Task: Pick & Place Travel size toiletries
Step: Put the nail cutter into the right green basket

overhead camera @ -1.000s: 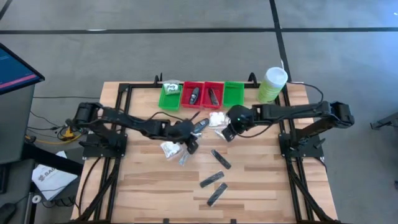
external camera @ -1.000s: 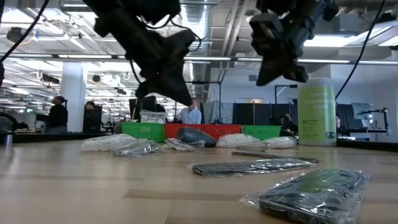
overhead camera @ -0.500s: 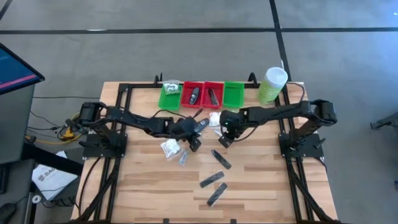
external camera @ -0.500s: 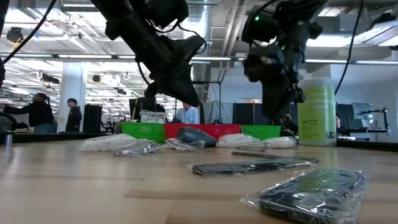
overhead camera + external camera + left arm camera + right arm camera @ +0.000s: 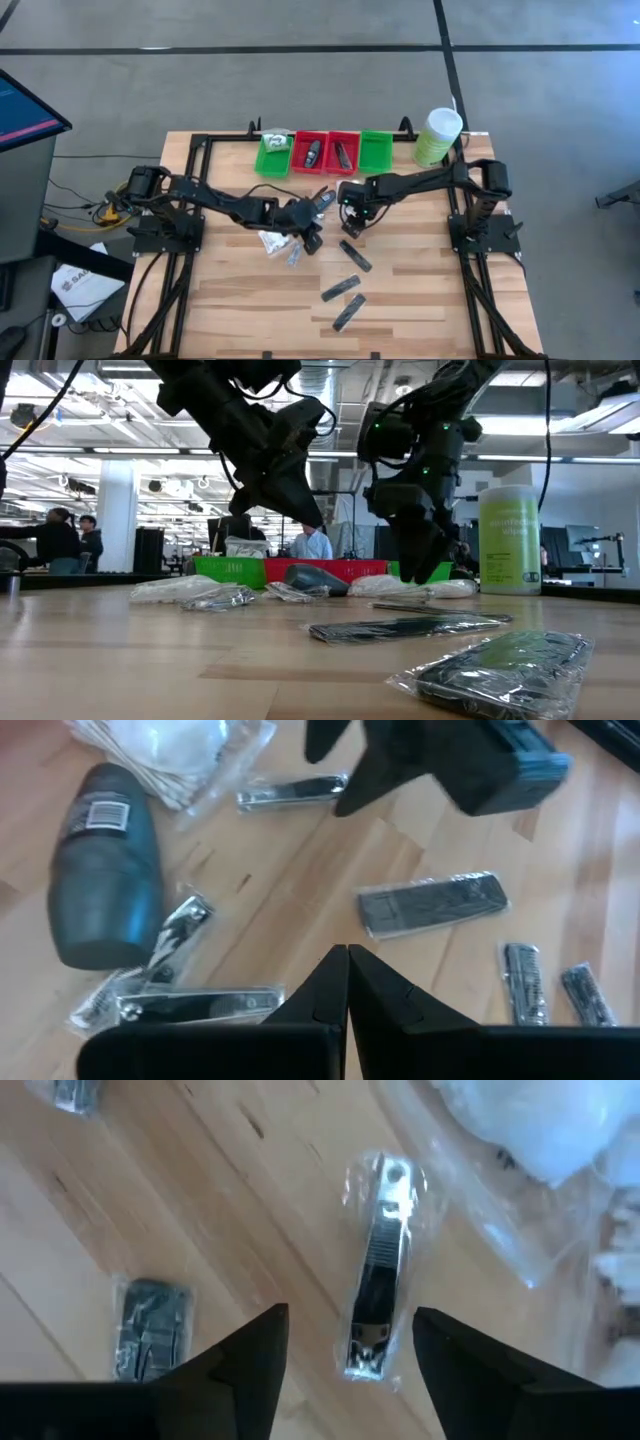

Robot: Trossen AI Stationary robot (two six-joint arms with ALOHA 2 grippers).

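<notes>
Right gripper (image 5: pixel 345 1360) poised directly over a bagged silvery nail clipper (image 5: pixel 378 1295), fingers (image 5: pixel 245 1365) spread apart with the clipper in the gap between them. Clipper lying flat on the bench (image 5: pixel 420 290), just beside a white soft packet (image 5: pixel 545 1130); long axis running lengthwise down the gap between the fingers, so a straight descent and a squeeze across the narrow width probably enough. In the high view, right gripper (image 5: pixel 350 212) near bench centre, just in front of the red and green trays (image 5: pixel 325 152), right arm reaching in from its base at the right edge, wrist bent downward. In the low view, same gripper (image 5: pixel 418 565) hanging low, tips close above the packets. Left gripper (image 5: pixel 347 982) pressed together, holding nothing visible, hovering just beside the right one over a cluster of toiletries: a dark oval bottle (image 5: pixel 105 860), another clipper (image 5: pixel 205 1003), a dark grey flat bar (image 5: pixel 432 903). Right arm clearly nearer the target clipper. More flat bars (image 5: pixel 345 290) lying well apart toward the front. Main risk judged: slippery plastic wrap sliding under the closing fingers.
</notes>
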